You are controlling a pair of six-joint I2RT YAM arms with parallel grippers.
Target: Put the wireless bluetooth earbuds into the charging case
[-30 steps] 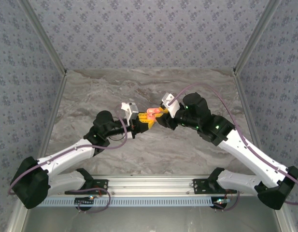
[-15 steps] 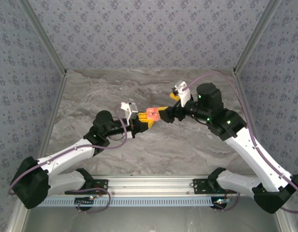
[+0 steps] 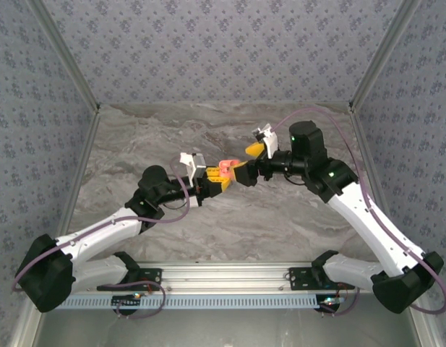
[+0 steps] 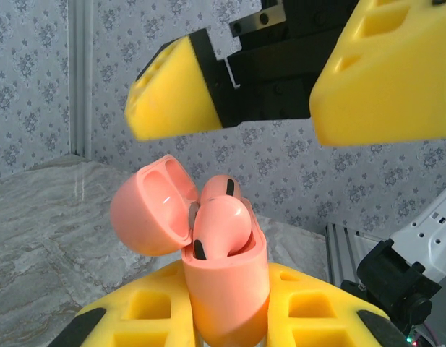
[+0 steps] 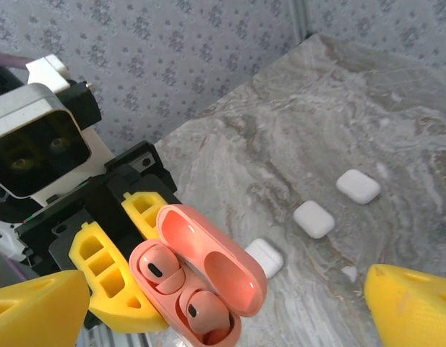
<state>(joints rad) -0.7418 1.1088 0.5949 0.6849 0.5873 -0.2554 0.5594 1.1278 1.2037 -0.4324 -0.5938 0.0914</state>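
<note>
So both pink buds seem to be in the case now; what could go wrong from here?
1. The lid of the coral case is open, and the front earbud seems to stand above the rim; it might not shut fully.
2. The right gripper, open, has its fingers close by the case; a careless move could knock it.
3. The left gripper alone holds the case above the table; pressing the lid could make it slip.

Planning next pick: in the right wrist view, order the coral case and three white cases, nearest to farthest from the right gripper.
1. coral case, between the right gripper fingers
2. near white case, just beside it
3. middle white case, further right
4. far white case, rightmost
</note>
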